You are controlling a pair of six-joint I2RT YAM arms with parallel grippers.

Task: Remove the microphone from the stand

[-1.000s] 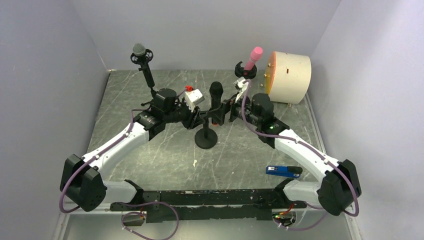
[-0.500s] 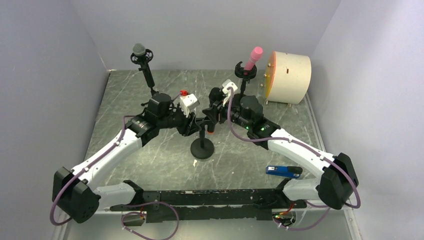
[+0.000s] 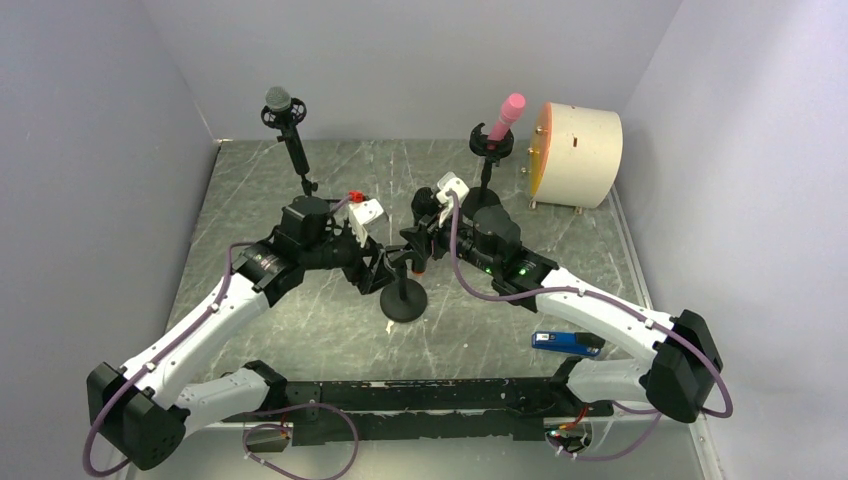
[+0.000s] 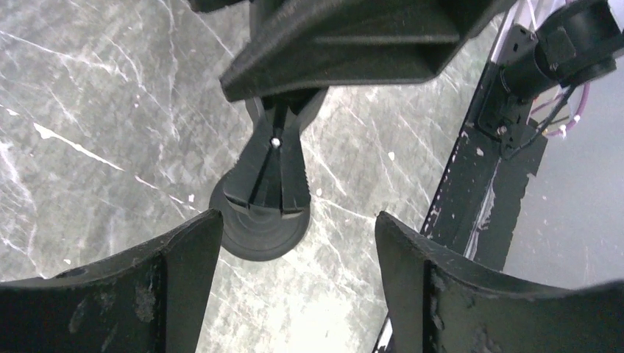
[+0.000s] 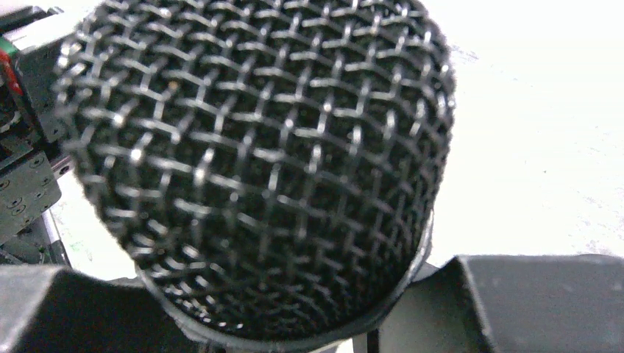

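The black microphone (image 3: 427, 203) stands over the small stand (image 3: 404, 300) in the middle of the table. Its mesh head (image 5: 257, 162) fills the right wrist view. My right gripper (image 3: 418, 240) is shut on its body, with the fingers (image 5: 515, 301) pressed against it below the head. I cannot tell whether it is still seated in the clip. In the left wrist view the stand's round base (image 4: 254, 228) and its clip (image 4: 274, 165) lie under the right gripper's body. My left gripper (image 3: 378, 272) is open just left of the stand's post, its fingers (image 4: 184, 250) apart with nothing between them.
A grey-headed microphone on a stand (image 3: 280, 102) is at the back left. A pink one (image 3: 508, 110) is at the back centre, next to a cream drum (image 3: 578, 150). A blue object (image 3: 565, 342) lies front right. A black rail (image 3: 400, 400) runs along the near edge.
My left gripper has opened and let go of the stand, drawing back to the left. My right gripper has shut on the microphone. Both arms and the stand have shifted a little nearer and left.
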